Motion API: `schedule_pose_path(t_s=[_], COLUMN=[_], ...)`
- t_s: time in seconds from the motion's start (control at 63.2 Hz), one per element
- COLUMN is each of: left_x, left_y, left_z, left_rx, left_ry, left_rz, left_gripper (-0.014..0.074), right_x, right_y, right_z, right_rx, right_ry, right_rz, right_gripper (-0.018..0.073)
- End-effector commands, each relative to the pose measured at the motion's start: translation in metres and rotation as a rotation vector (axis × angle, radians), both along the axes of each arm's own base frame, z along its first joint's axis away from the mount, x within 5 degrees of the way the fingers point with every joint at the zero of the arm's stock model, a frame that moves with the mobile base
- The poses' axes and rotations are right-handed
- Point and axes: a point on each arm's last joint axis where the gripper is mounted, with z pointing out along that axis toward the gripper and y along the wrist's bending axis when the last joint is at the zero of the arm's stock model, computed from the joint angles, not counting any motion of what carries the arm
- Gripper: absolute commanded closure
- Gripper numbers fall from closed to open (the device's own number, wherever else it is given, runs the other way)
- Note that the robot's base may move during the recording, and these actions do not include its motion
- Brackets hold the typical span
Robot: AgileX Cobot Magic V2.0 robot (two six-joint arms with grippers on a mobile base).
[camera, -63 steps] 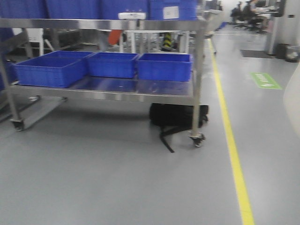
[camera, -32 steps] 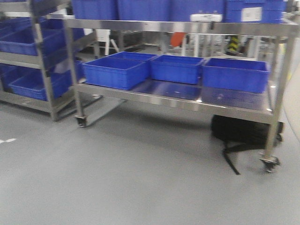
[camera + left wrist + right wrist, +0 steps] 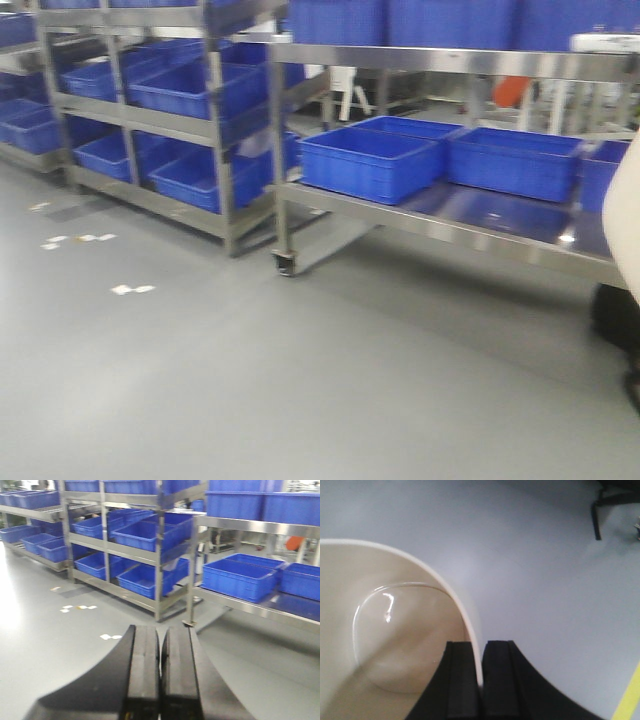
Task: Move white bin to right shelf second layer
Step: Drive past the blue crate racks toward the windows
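White bin [image 3: 395, 630] (rim) in right gripper [image 3: 481, 652]

Front, left wrist share crates [image 3: 370, 165]; right wrist down, near white bin [image 3: 395, 630].

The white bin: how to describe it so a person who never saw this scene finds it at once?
Start from the grey floor in the right wrist view; above it the right gripper pinches a rim between its jaws. That rim belongs to the glossy cream-white plastic bin, round-cornered and empty, unlike the blue rectangular plastic crates.
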Motion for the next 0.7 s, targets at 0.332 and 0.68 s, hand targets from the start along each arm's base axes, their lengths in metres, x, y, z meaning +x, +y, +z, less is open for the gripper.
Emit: schedule_pose_path(t_s=[0.332, 0.68], left_x=[-0.0004, -0.0004], left_y=[0.0003, 0.0003], left_z=[-0.0009, -0.0009], left_rx=[-0.013, -0.013], left_ry=[-0.070, -0.070], left_rz=[0.000, 0.000], left_gripper=[0.0512, 0.0512], right_x=[0.0040, 0.0040], right_y=[0.0000, 0.0000], right_z=[0.0153, 0.0153], right_rx=[0.010, 0.010], right_ry=[-0.110, -0.110], right_rz=[-0.003, -0.003], right_gripper=[0.0492, 0.0492])
